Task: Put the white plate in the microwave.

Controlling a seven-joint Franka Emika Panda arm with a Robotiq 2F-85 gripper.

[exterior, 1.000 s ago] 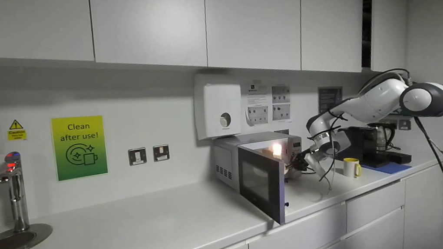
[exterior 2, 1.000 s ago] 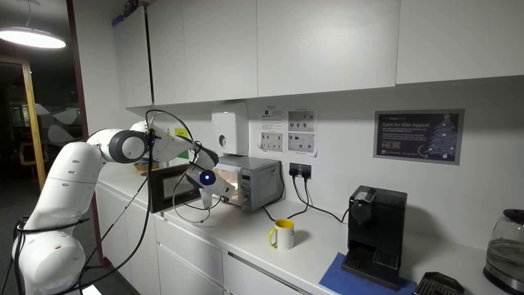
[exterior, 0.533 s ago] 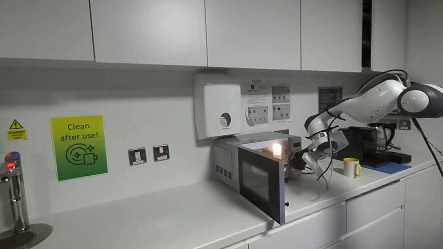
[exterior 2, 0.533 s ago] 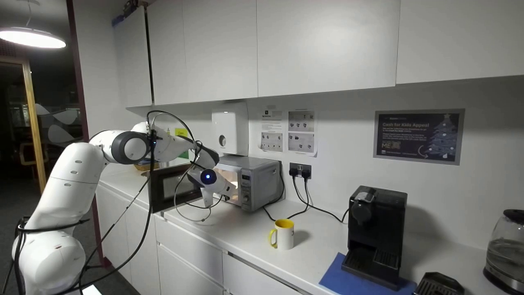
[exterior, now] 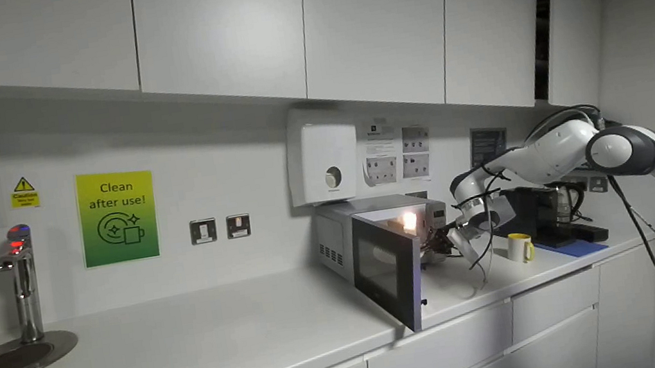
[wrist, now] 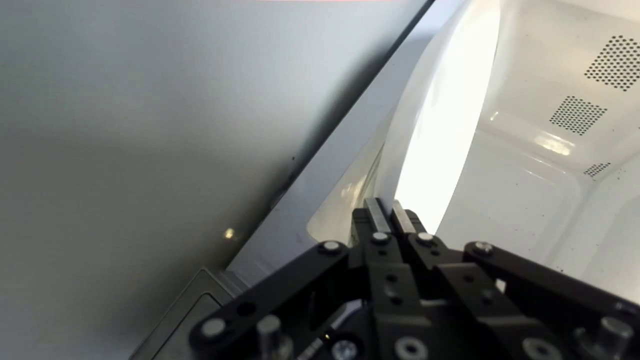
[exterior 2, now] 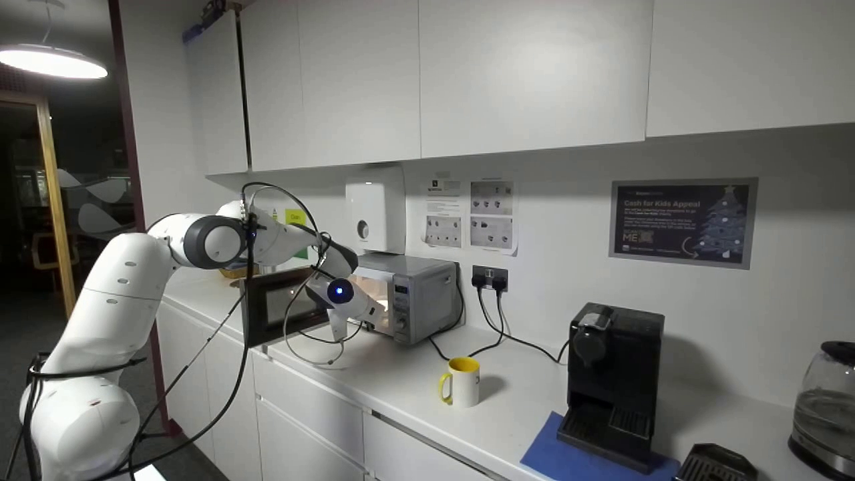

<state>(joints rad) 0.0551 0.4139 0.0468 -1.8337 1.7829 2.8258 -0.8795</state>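
Inspection of my claw point(wrist: 386, 206), at lower centre of the wrist view: the two fingers point(wrist: 404, 220) are drawn together with a thin gap between them, and pinched in that gap is the near rim of the white plate point(wrist: 447, 125). The plate is tilted and shows nearly edge-on, running from my fingertips to the top of the frame, right of centre, its face glaring white. At the right of the frame I note the pale interior of the microwave point(wrist: 540, 172), with patches of vent holes point(wrist: 578, 115). To my eye the plate overlaps the front edge; whether it is wholly inside, or touches the cavity floor, I cannot tell.

In both exterior views the microwave door point(exterior: 376, 261) stands wide open and my arm point(exterior 2: 127, 294) reaches to the opening. A white mug point(exterior 2: 465, 389) with a yellow inside and handle stands upright on the counter point(exterior 2: 528, 394), lower centre of an exterior view. To its right a black coffee machine point(exterior 2: 618, 374) stands on a blue mat point(exterior 2: 544, 451), and a glass jug point(exterior 2: 828, 414) sits at the right edge.

On the wall I log a white box unit point(exterior 2: 376, 207) above the microwave, a socket point(exterior 2: 490, 274) with two plugs, and a dark poster point(exterior 2: 674, 224) at the upper right. Pale cabinets point(exterior 2: 534, 73) run across the top of both exterior views
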